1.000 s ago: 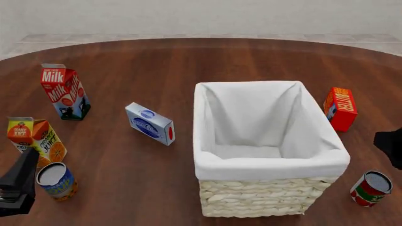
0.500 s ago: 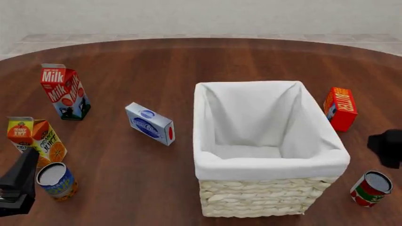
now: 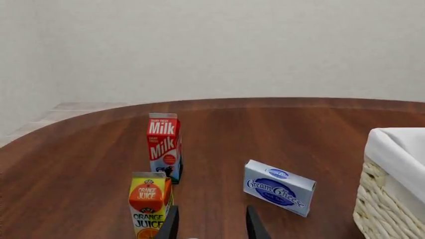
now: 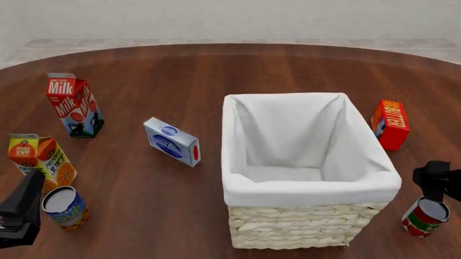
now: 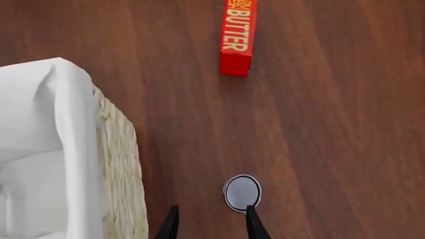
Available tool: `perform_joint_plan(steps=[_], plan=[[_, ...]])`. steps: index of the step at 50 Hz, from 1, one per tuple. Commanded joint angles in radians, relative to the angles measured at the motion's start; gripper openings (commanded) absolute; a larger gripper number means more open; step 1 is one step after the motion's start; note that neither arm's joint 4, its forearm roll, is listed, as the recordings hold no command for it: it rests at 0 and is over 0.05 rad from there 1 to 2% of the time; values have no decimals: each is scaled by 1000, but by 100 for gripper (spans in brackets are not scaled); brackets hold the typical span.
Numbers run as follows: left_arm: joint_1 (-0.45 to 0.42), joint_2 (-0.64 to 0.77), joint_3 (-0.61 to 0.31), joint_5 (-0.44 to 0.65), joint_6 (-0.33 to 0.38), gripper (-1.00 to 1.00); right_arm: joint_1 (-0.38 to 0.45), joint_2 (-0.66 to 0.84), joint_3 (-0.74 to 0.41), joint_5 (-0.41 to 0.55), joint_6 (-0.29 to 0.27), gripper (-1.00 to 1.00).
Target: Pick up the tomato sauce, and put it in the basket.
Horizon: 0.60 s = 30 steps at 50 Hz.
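**Hovering over the can, fingers apart**

Standing upright on the table (image 4: 180,216) at the near right corner, just beside the basket (image 4: 303,229) yet clear of its wicker wall: the tomato sauce (image 4: 425,217), silver top up, red label facing the arms. Probably kept off the wall enough to admit a finger on each side. Hanging above it, the right gripper (image 5: 210,223), pointed straight down, fingers spread and empty; seen from the right wrist, grey lid (image 5: 242,192) not centred between the tips but lying against one finger's line, so likely needing a small sideways shift before descent. Parked low at the near left by the blue-and-yellow can (image 4: 65,208), the left gripper (image 3: 210,224), likewise parted, holding nothing.
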Motion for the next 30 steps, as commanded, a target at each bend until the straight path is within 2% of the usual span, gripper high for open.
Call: perform_joint_plan(steps=[1, 6, 19, 30], plan=[[0, 0, 0, 0, 0, 100, -26, 31, 28, -29, -13, 100], [0, 0, 0, 0, 0, 100, -34, 44, 31, -40, -30, 100], [0, 1, 0, 0, 0, 100, -32, 85, 35, -83, -30, 100], [0, 0, 0, 0, 0, 100, -67, 142, 43, -137, -52, 100]])
